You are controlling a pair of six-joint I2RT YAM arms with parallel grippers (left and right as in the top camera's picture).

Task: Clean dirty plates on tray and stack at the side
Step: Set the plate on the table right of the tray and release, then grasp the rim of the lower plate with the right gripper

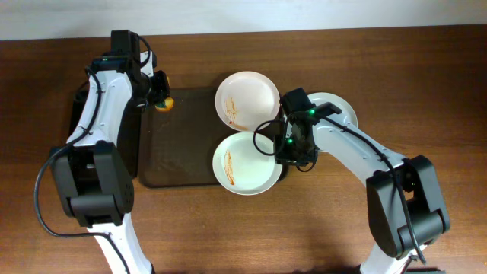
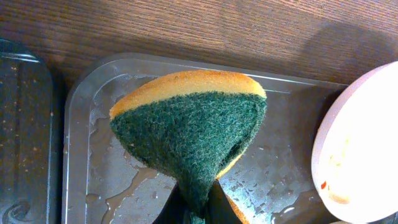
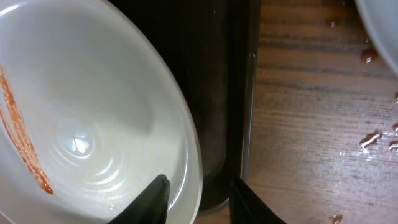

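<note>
On the dark brown tray [image 1: 179, 144], at its right end, lie two white plates, a far plate [image 1: 247, 99] and a near plate [image 1: 243, 164], both with orange-red smears. A third plate [image 1: 338, 106] rests on the table to the right, partly under my right arm. My right gripper [image 1: 283, 154] is open, straddling the near plate's [image 3: 81, 112] right rim: one finger [image 3: 155, 199] lies inside the plate, the other [image 3: 249, 202] outside over the tray edge. My left gripper [image 2: 198, 210] is shut on a yellow-and-green sponge [image 2: 189, 121] above the tray's [image 2: 93, 174] wet far-left corner.
A narrower black tray [image 1: 78, 114] lies left of the brown one, partly under my left arm. Water drops [image 3: 373, 140] dot the wooden table right of the tray. The far plate's edge [image 2: 364, 149] shows at the right of the left wrist view.
</note>
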